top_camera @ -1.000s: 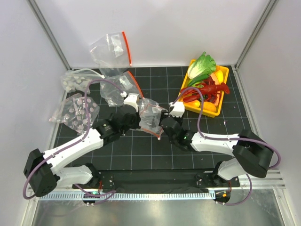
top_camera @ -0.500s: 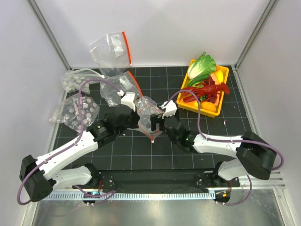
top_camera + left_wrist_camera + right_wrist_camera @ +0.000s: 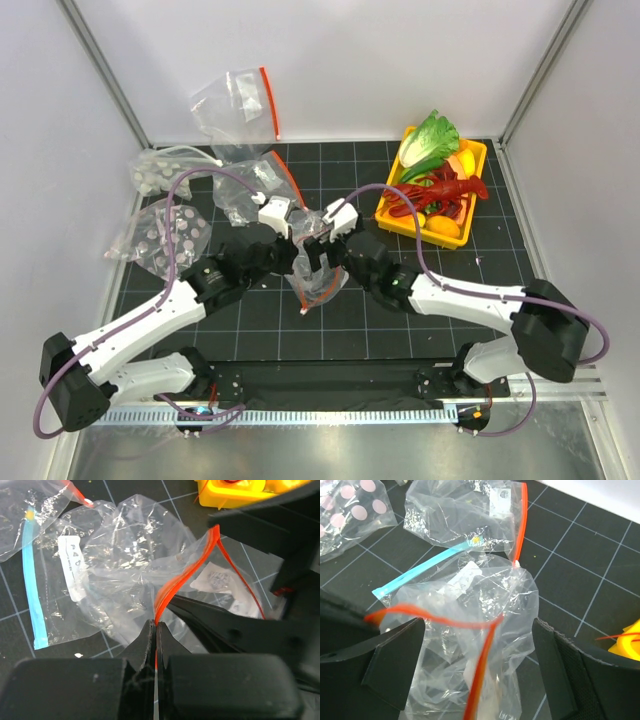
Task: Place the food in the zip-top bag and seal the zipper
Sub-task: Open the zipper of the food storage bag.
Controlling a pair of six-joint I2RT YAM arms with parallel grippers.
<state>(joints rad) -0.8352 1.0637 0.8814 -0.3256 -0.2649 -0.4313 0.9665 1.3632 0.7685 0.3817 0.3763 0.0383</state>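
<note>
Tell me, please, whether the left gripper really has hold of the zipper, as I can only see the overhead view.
Observer: Yes. In the left wrist view, the left gripper is shut on the zipper, with the red-orange strip pinched between its tips.
Operator: Thank you. Is the right gripper gripping as well?
Observer: No. The right wrist view shows the right gripper wide open, with the bag hanging in the gap.
Operator: Is the bag's mouth open at all?
Observer: Partly, it seems. In the left wrist view, the strip's two halves meet at the far end and spread apart towards the grippers.
</note>
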